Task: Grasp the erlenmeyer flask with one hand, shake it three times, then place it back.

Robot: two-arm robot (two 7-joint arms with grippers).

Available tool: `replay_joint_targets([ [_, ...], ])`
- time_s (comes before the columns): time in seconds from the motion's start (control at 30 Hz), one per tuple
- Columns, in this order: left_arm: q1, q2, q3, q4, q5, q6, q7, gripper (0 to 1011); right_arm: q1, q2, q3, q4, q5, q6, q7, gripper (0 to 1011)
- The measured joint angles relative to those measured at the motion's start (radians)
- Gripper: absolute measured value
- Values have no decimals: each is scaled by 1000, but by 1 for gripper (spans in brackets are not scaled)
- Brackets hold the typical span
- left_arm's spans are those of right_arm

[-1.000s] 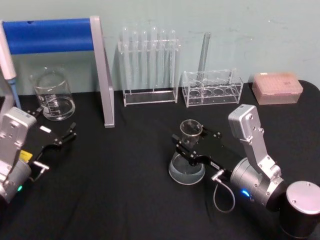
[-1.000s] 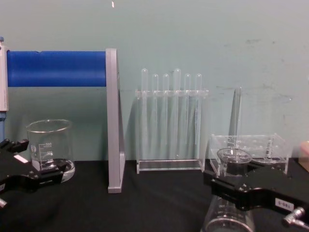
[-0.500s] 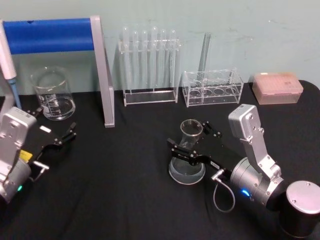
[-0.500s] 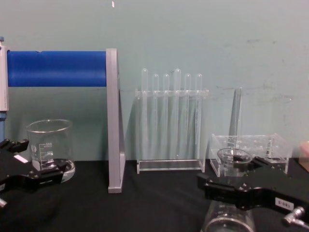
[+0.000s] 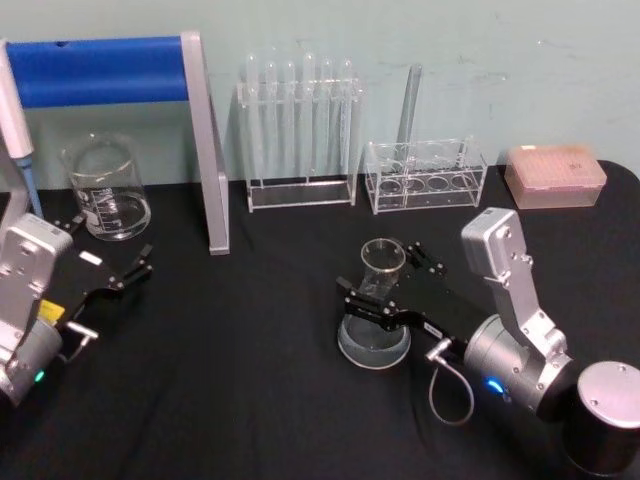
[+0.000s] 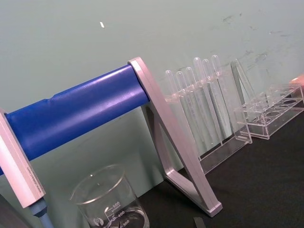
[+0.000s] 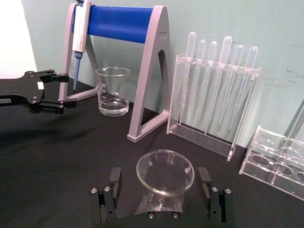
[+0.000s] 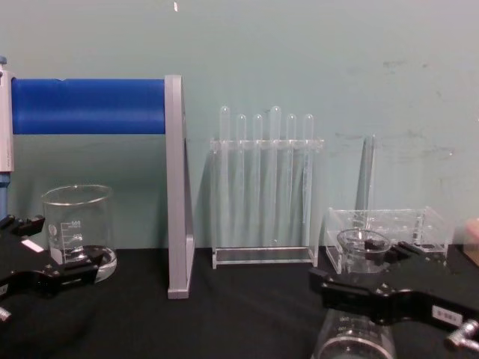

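The right gripper (image 5: pixel 385 285) is spread, one finger on either side of the erlenmeyer flask (image 5: pixel 376 318) neck without touching it. The flask stands upright on the black table (image 5: pixel 240 380). The left gripper (image 5: pixel 110 262) rests open near the beaker (image 5: pixel 105 190).

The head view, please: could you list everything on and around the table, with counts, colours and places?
erlenmeyer flask: one, clear glass, standing on the table right of centre, between the right gripper's open fingers.
beaker: one, clear glass, back left.
pipette stand: one, grey frame with blue bar, back left.
pipette: one, white and blue, hanging at the stand's left end.
tall rack: one, clear, back centre, holding six clear tubes.
low rack: one, clear, back right, holding one tall tube.
tip box: one, pinkish, far back right.
table: one, black.
left gripper: black, open, near the beaker.
right gripper: black, around the flask's neck.
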Motion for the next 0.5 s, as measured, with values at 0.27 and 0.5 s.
replay_joint_targets([
  [0.27,0,0,0,0,0,0,0,1001,-41,35,15,-42,26,8,19,1000],
  [0.5,0,0,0,0,0,0,0,1001,-116,96,45,-102,62,15,42,1000],
])
